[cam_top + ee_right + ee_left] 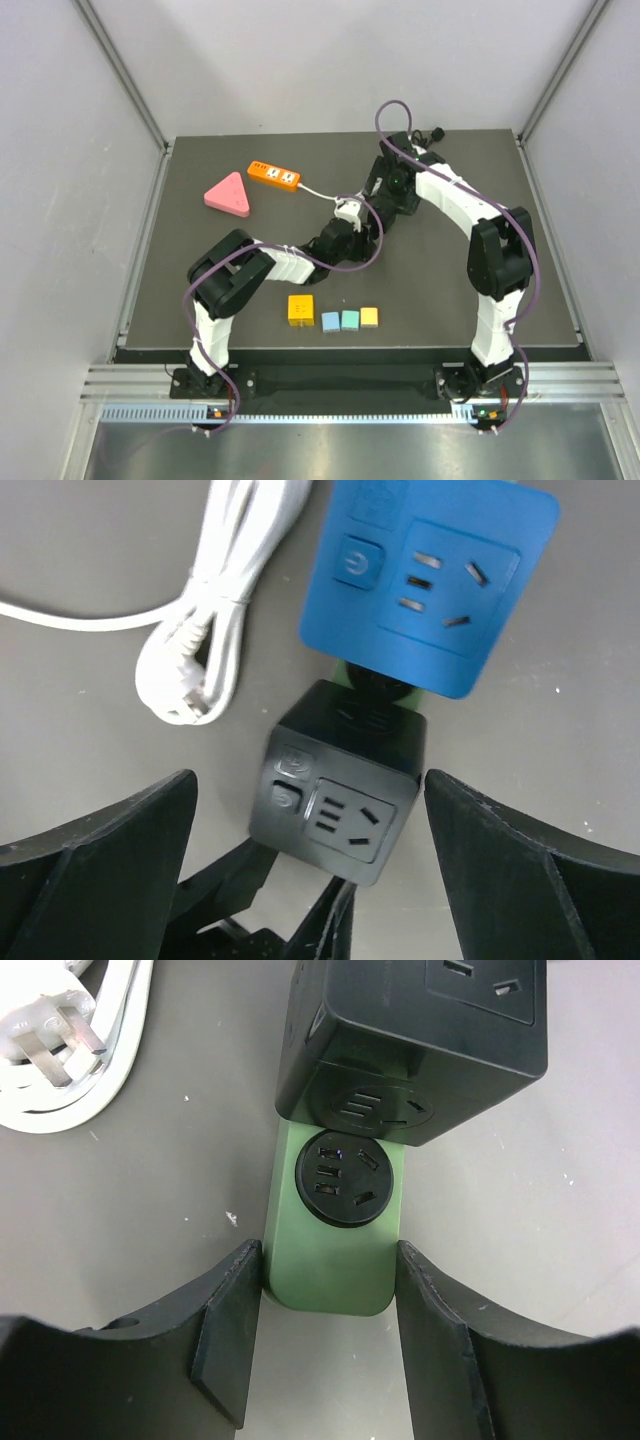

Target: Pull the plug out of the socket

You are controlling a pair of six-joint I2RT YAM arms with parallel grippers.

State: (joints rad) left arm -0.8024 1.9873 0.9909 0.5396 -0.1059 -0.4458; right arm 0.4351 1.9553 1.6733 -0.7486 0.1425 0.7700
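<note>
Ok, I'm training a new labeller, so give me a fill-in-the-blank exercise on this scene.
The left gripper is clamped on a flat plastic socket base coloured ___. The right gripper stands open around a ___ plastic cube socket. The white cable leads from the ___ rectangular power strip. Missing: green, black, orange.

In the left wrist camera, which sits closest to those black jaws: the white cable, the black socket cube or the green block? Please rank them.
1. green block, between the left gripper's jaws, bottom centre.
2. black socket cube, just beyond, over the block's far end, top right.
3. white cable, farthest, top-left corner, apart from both.
</note>
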